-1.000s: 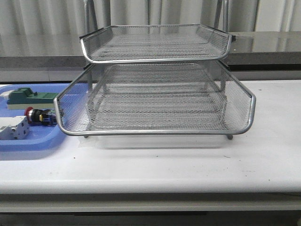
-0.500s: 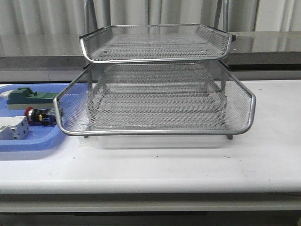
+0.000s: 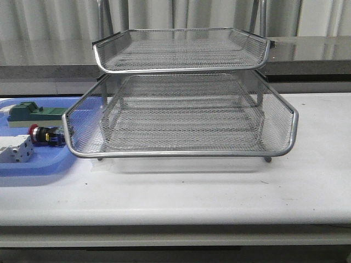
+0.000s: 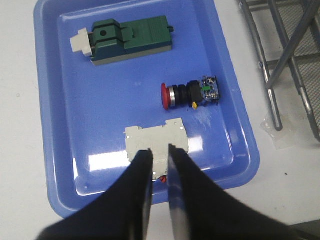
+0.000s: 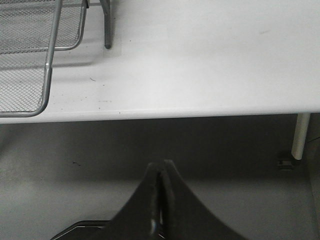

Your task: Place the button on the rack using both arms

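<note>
The button [image 4: 190, 94] lies on its side in the blue tray [image 4: 75, 100], red cap towards the tray's middle; in the front view the button [image 3: 44, 134] is just left of the rack's lower tier. The silver wire-mesh rack [image 3: 181, 154] stands mid-table, and its legs and mesh [image 4: 290, 50] show beside the tray. My left gripper [image 4: 160, 150] hovers over the white terminal block [image 4: 155, 139], open by a narrow gap with nothing between the fingers. My right gripper [image 5: 162, 164] is shut and empty, out past the table's front edge, over the floor. Neither arm shows in the front view.
A green block [image 4: 130, 39] lies at the tray's far end, beyond the button. The front view shows the blue tray [image 3: 33, 167] at the table's left with the green block [image 3: 33, 114] and the white terminal block [image 3: 15, 150]. A corner of the rack [image 5: 47, 75] shows in the right wrist view.
The rack, the button and the green block have not moved. The shading along the tray's near edge has shrunk a little.
</note>
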Robot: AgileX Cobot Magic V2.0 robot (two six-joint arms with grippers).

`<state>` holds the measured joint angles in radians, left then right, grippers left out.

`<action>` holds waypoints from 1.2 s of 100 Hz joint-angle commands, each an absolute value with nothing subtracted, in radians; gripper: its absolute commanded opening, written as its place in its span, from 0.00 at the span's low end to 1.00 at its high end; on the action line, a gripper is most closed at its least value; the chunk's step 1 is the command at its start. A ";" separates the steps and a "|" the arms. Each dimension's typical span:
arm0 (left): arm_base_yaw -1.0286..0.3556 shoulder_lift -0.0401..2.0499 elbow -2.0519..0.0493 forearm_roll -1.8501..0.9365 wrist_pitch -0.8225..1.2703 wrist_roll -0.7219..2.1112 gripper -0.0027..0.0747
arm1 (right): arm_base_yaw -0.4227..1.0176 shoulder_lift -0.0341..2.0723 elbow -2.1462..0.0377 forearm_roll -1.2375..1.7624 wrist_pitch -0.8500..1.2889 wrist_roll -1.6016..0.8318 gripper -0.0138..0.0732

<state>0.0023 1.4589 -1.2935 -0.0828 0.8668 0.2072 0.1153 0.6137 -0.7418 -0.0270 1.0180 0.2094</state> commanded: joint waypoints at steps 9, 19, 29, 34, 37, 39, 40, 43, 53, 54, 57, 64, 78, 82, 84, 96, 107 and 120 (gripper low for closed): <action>-0.005 1.450 -1.337 -0.094 0.858 0.237 0.62 | 0.117 0.614 -0.776 -0.038 0.962 0.210 0.08; -0.005 1.450 -1.337 -0.091 0.856 0.237 0.87 | 0.117 0.614 -0.776 -0.038 0.962 0.210 0.08; -0.005 1.450 -1.337 -0.089 0.846 0.237 0.92 | 0.117 0.614 -0.776 -0.038 0.962 0.210 0.08; -0.005 1.450 -1.337 -0.089 0.841 0.237 0.91 | 0.117 0.614 -0.776 -0.038 0.962 0.210 0.08; -0.005 1.450 -1.337 -0.093 0.841 0.237 0.90 | 0.117 0.614 -0.776 -0.038 0.962 0.210 0.08; -0.005 1.450 -1.337 -0.095 0.841 0.237 0.89 | 0.117 0.614 -0.776 -0.038 0.962 0.210 0.08; -0.005 1.450 -1.337 -0.099 0.841 0.237 0.89 | 0.117 0.614 -0.776 -0.038 0.962 0.210 0.08; -0.005 1.450 -1.337 -0.113 0.841 0.237 0.88 | 0.117 0.614 -0.776 -0.038 0.962 0.210 0.08; -0.005 1.455 -1.337 -0.139 0.820 0.237 0.86 | 0.117 0.614 -0.776 -0.038 0.962 0.210 0.08; -0.005 1.455 -1.337 -0.139 0.817 0.237 0.86 | 0.117 0.614 -0.776 -0.038 0.962 0.210 0.08; -0.005 1.456 -1.337 -0.139 0.805 0.239 0.86 | 0.117 0.614 -0.776 -0.038 0.962 0.210 0.08; -0.005 1.468 -1.339 -0.139 0.775 0.288 0.86 | 0.117 0.614 -0.776 -0.038 0.962 0.210 0.08; -0.017 1.540 -1.387 -0.139 0.785 0.415 0.86 | 0.117 0.614 -0.776 -0.038 0.962 0.210 0.08; -0.025 1.566 -1.411 -0.139 0.800 0.449 0.86 | 0.117 0.614 -0.776 -0.038 0.962 0.210 0.08; -0.030 1.583 -1.424 -0.139 0.809 0.465 0.86 | 0.117 0.614 -0.776 -0.038 0.962 0.210 0.08; -0.064 1.688 -1.509 -0.139 0.862 0.554 0.86 | 0.117 0.614 -0.776 -0.038 0.962 0.210 0.08; -0.094 1.790 -1.597 -0.135 0.907 0.614 0.86 | 0.117 0.614 -0.776 -0.038 0.962 0.210 0.08; -0.124 1.903 -1.685 -0.094 0.964 0.677 0.86 | 0.117 0.614 -0.776 -0.038 0.962 0.210 0.08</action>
